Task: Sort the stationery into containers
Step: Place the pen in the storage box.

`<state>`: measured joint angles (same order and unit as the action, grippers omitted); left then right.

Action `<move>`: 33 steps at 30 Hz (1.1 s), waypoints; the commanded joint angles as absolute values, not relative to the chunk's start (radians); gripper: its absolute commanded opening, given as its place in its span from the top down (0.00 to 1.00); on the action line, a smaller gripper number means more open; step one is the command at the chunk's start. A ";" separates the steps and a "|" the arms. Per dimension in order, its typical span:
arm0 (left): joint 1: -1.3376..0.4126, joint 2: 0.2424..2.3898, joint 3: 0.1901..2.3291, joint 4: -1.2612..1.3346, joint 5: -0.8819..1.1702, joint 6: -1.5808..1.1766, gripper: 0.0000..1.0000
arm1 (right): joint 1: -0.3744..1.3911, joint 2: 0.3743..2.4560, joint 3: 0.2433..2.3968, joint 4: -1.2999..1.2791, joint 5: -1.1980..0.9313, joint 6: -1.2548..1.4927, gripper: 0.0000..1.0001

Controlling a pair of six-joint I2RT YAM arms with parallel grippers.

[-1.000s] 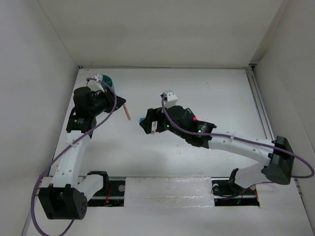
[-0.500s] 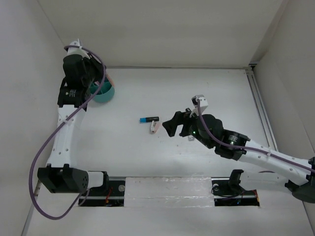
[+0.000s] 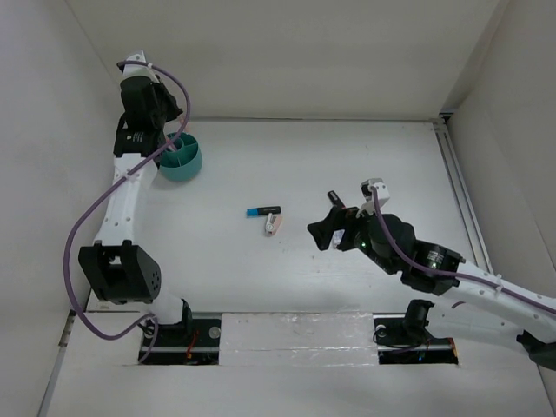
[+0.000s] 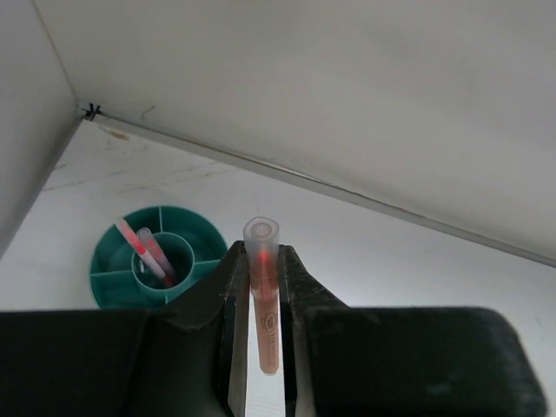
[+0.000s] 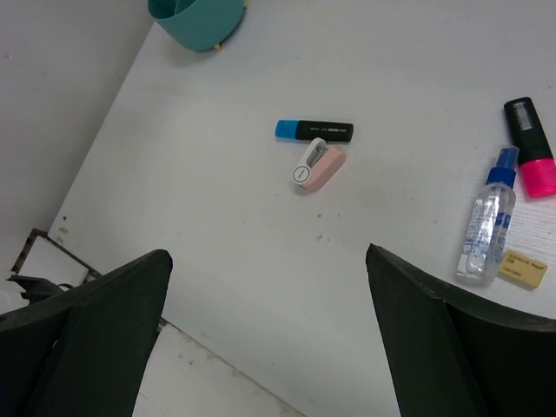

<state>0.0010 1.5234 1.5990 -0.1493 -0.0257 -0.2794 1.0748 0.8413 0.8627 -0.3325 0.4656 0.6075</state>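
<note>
A salmon-pink pen (image 4: 264, 314) is being clamped between the jaws of the left gripper (image 4: 262, 261), raised near the teal tub (image 4: 102, 265). The right gripper (image 5: 268, 261) is being held wide open, gripping nothing, to the right of the blue-ended marker (image 5: 314, 130) and eraser (image 5: 318, 165).

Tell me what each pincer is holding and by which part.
Left pincer: a salmon-pink pen, pinched along its barrel, with its clear end sticking out in front. Right pincer: open, holding nothing.
</note>
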 commanded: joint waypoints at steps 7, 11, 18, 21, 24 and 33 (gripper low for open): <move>0.021 1.609 1.595 0.072 -0.170 -0.170 1.00 | 1.078 0.911 0.810 -0.250 0.439 0.612 0.00; 0.021 1.664 1.571 0.167 -0.218 -0.146 1.00 | 1.078 0.968 0.810 -0.229 0.393 0.621 0.00; 0.044 1.759 1.497 0.311 -0.232 -0.137 1.00 | 1.078 0.979 0.775 -0.179 0.357 0.632 0.00; 0.044 1.799 1.483 0.325 -0.282 -0.123 1.00 | 1.078 0.969 0.775 -0.189 0.367 0.632 0.00; 0.044 1.841 1.499 0.334 -0.305 -0.123 1.00 | 1.078 0.969 0.753 -0.198 0.367 0.643 0.00; 0.044 1.884 1.522 0.353 -0.345 -0.133 1.00 | 1.078 0.991 0.753 -0.180 0.367 0.652 0.00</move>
<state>0.0410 1.8996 1.4887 0.2661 -0.3019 -0.1345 1.0748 0.9901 0.7498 -0.2390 0.3683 0.6415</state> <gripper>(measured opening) 0.088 0.999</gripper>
